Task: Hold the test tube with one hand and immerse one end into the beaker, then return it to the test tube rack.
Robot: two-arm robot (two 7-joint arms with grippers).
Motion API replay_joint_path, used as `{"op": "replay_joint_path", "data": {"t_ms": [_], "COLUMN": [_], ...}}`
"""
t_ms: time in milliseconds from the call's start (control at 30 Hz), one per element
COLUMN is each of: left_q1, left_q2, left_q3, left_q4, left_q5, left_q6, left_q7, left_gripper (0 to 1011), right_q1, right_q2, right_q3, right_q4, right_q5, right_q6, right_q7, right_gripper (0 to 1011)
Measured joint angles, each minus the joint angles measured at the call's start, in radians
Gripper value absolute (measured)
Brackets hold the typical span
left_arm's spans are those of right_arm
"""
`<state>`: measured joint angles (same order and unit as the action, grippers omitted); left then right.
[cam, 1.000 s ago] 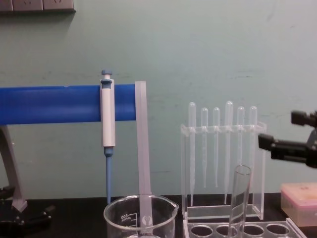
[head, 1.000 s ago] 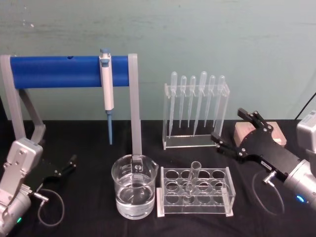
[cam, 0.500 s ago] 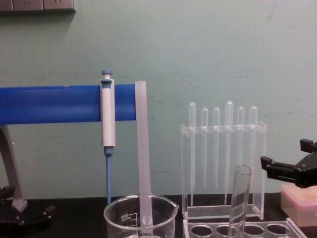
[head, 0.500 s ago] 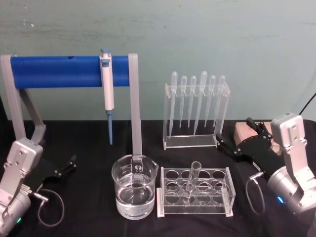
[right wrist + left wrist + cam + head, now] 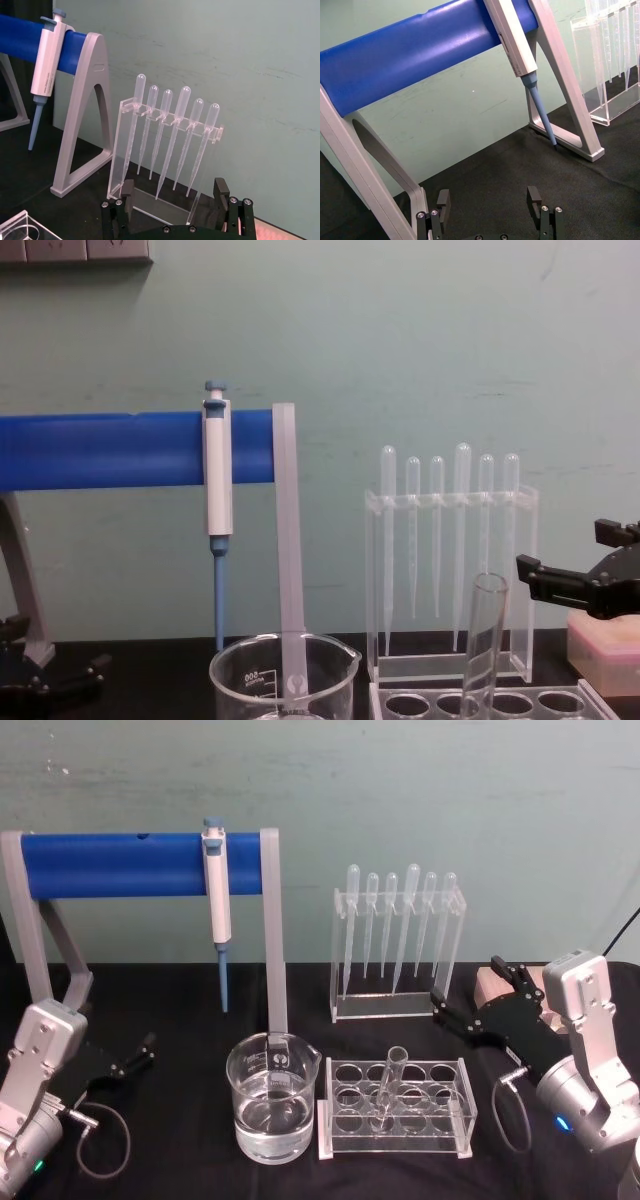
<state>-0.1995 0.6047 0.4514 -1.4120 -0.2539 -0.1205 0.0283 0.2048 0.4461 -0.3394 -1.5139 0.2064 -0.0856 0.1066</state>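
— From up top, what's different?

— The right gripper (image 5: 462,1007) has dropped lower and swung in toward the rack (image 5: 395,1109) over the last second; it now hovers above the worktop (image 5: 180,1140), beside the pipette stand (image 5: 397,945). Its jaws are spread wide with nothing between them. I'd say it's lining up on the test tube (image 5: 386,1088), so the pick-up hasn't begun yet.

— And the tube?

— Clear glass, leaning a little in a middle hole of the rack, just to the right of the beaker (image 5: 272,1110), which holds some clear liquid. The left gripper (image 5: 135,1057) is parked low at the left, well apart from it all.

— The left wrist camera?

— Its own jaws (image 5: 490,207) stand open, empty, facing the blue bar (image 5: 420,50) and the pipettor (image 5: 520,45).

— Right wrist?

— Jaws (image 5: 172,200) parted wide, empty, pointed at the pipettes (image 5: 172,135). A corner of the rack (image 5: 20,227) shows low down.

— From the chest?

— The right gripper (image 5: 560,575) has settled lower at the right edge, near the height of the tube's (image 5: 482,640) open rim but still to the side, not touching. The beaker rim (image 5: 285,655) sits to the tube's left.
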Motion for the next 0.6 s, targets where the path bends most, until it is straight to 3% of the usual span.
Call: {"op": "replay_joint_path", "data": {"t_ms": [600], "left_q1": [0.000], "left_q2": [0.000], "left_q3": [0.000], "left_q4": [0.000], "left_q5": [0.000], "left_q6": [0.000], "left_q7": [0.000], "left_gripper": [1000], "right_q1": [-0.002], "right_q2": [0.003], "right_q3": [0.000], "right_q4": [-0.005], "right_q5": [0.003], "right_q6": [0.007], "right_q7": [-0.003], "right_gripper": [1004]}}
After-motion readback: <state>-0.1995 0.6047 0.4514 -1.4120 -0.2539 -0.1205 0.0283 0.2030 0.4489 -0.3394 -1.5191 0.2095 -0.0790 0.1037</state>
